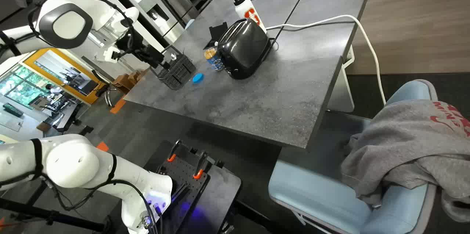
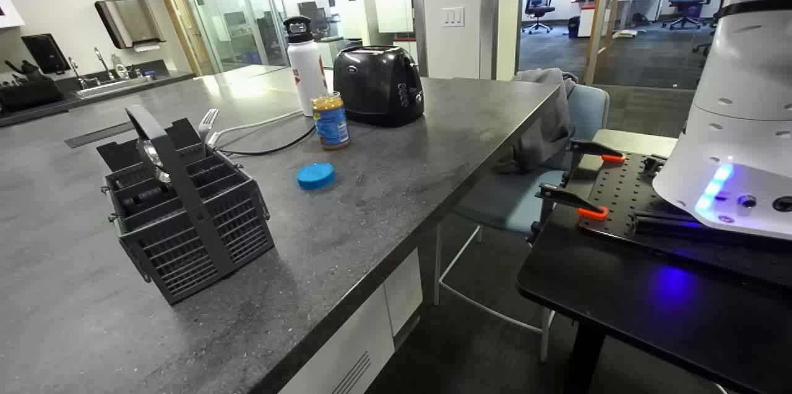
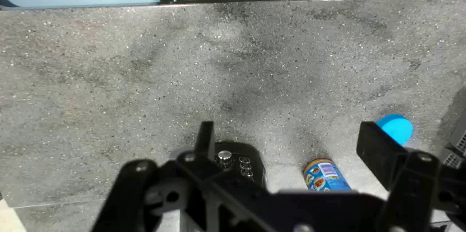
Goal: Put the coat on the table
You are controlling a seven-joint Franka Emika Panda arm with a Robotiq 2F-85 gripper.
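A grey fabric coat with red lettering [image 1: 407, 149] hangs over the backrest of a pale blue padded chair [image 1: 315, 190], just off the corner of a broad grey stone-look bench [image 1: 257, 109]; the chair probably serves to hold the cloth at a height where the white robot arm [image 2: 742, 91] can get at its loose folds. The black two-fingered tool [image 3: 285, 137] is spread wide, has hold of nothing, and points down from high over the bench: I judge it ready for a grasp not yet begun, at a height meant to clear the glossy black toaster [image 2: 376, 86] and the white bottle with a black cap [image 2: 305, 72]. Beside the toaster a glass jar with a blue label [image 2: 333, 126] stands upright, a round blue plastic lid [image 2: 316, 177] lying near it, presumably its cap. Trailing cloth could topple the jar or drag the dark grey slatted plastic basket [image 2: 179, 265], so the stretch between toaster and chair-side corner seems the sensible landing place, though a slim white cable [image 1: 345, 16] drops off the bench toward the chair and might snag a fold. Black clamps with orange pads [image 2: 566, 197] pin a perforated black plate [image 2: 625, 184] down, likely to keep the arm's base from shifting.
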